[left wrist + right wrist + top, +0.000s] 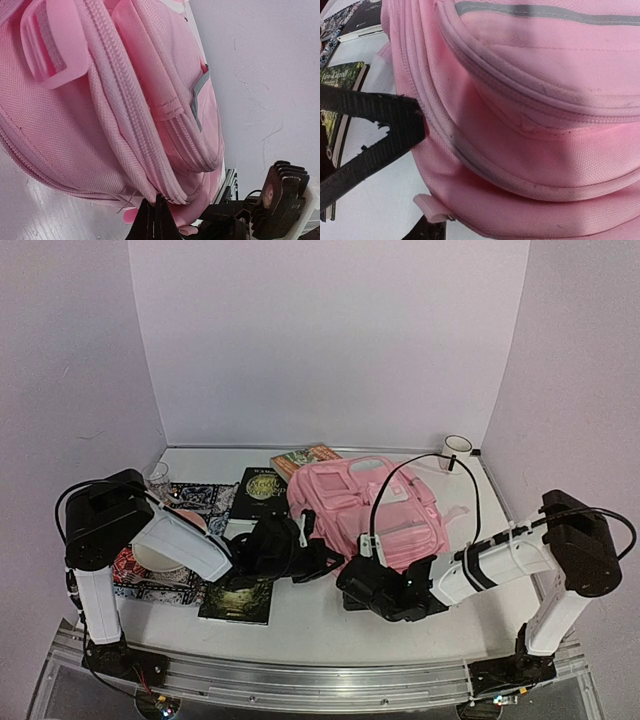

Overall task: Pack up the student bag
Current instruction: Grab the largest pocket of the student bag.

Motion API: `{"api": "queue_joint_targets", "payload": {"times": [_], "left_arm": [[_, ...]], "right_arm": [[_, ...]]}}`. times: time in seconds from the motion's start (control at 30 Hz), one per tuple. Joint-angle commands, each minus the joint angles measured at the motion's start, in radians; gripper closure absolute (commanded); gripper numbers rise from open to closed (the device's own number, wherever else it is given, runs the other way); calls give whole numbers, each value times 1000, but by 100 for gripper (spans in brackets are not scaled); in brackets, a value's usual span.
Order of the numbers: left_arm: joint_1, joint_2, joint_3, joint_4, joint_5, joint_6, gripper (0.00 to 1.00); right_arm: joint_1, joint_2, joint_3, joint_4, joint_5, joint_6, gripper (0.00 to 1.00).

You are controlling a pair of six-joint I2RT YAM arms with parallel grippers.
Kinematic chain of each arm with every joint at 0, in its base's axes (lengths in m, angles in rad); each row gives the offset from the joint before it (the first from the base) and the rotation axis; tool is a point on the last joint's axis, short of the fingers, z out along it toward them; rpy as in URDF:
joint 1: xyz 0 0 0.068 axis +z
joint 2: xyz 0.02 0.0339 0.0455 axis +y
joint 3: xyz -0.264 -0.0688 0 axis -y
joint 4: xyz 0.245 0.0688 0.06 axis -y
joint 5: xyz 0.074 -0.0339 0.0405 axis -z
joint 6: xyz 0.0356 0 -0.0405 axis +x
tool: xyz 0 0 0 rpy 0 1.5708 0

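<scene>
**Mia:** Pink bag! Where is it?

**Tom:** The student bag (385, 510) lies flat in the middle of the table (300, 635), between the two arms.

**Mia:** Is it packed?

**Tom:** Not yet, I think. Its zips (125, 125) look closed. The things lie outside it: a green book (238, 598) at the front, a dark book (262, 490) and a bright book (305, 460) behind, a patterned cloth (205, 500), and a white cup (457, 447) in the back corner. So nearly all the job is left. Opening the bag looks like the first bit.

**Mia:** What are the grabbers doing?

**Tom:** The left gripper (155, 200) has its tips squeezed tight together, right at the bag's edge. It may be pinching a thread or a tab. I can't tell. The right gripper (427, 172) has its tips apart, and one black finger (385, 120) touches the bag's side. I can't tell if it grips the bag.

**Mia:** Any words to read?

**Tom:** The green book has gold letters. From the right wrist they look like "Carroll", but I'm not sure. The bag's white patch (395, 495) is too small to read.
</scene>
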Motion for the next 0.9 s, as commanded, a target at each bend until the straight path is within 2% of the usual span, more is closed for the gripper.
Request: {"api": "queue_joint_targets", "payload": {"times": [0.0, 0.17, 0.5, 0.87], "left_arm": [[-9, -26, 69, 45, 34, -18, 100], [-18, -44, 70, 45, 29, -21, 100], [-19, -80, 67, 44, 18, -25, 100], [0, -113, 34, 21, -36, 24, 100]], "right_arm": [[0, 48, 47, 3, 94, 41, 59], [0, 68, 46, 2, 140, 59, 66], [-7, 65, 15, -17, 179, 72, 100], [-10, -126, -79, -129, 25, 5, 100]]}}
